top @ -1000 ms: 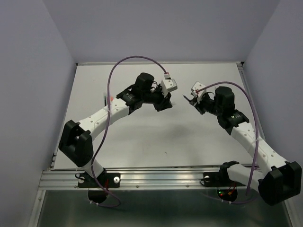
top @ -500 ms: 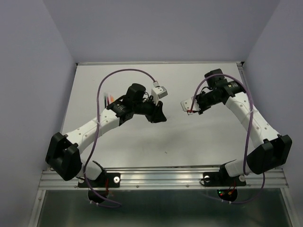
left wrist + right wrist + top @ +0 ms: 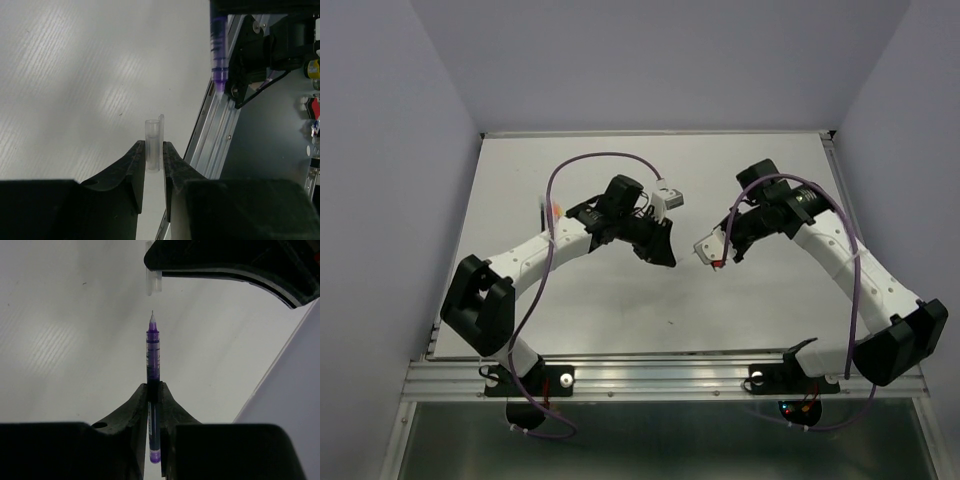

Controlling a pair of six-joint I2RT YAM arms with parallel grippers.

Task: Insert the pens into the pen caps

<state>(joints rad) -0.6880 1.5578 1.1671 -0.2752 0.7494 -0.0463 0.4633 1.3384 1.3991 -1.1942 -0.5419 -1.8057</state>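
Observation:
My left gripper (image 3: 153, 145) is shut on a pale translucent pen cap (image 3: 153, 149), whose open end sticks out past the fingertips. My right gripper (image 3: 153, 386) is shut on a purple pen (image 3: 153, 352) with its fine tip pointing forward. In the right wrist view the tip stands a short gap below the cap (image 3: 152, 282), nearly in line with it and not touching. In the left wrist view the pen (image 3: 218, 55) shows at the upper right. From above, the left gripper (image 3: 666, 252) and the right gripper (image 3: 722, 252) face each other above mid-table. Other pens (image 3: 556, 210) lie at the far left, mostly hidden by the left arm.
The white table (image 3: 620, 300) has a small dark speck (image 3: 670, 322) near the front. A metal rail (image 3: 670, 375) runs along the near edge. Grey walls close in the left, right and back sides.
The right arm has swung down and left, bringing the pen towards the left gripper. The left gripper has shifted slightly towards the near edge. The gap between the two grippers has narrowed.

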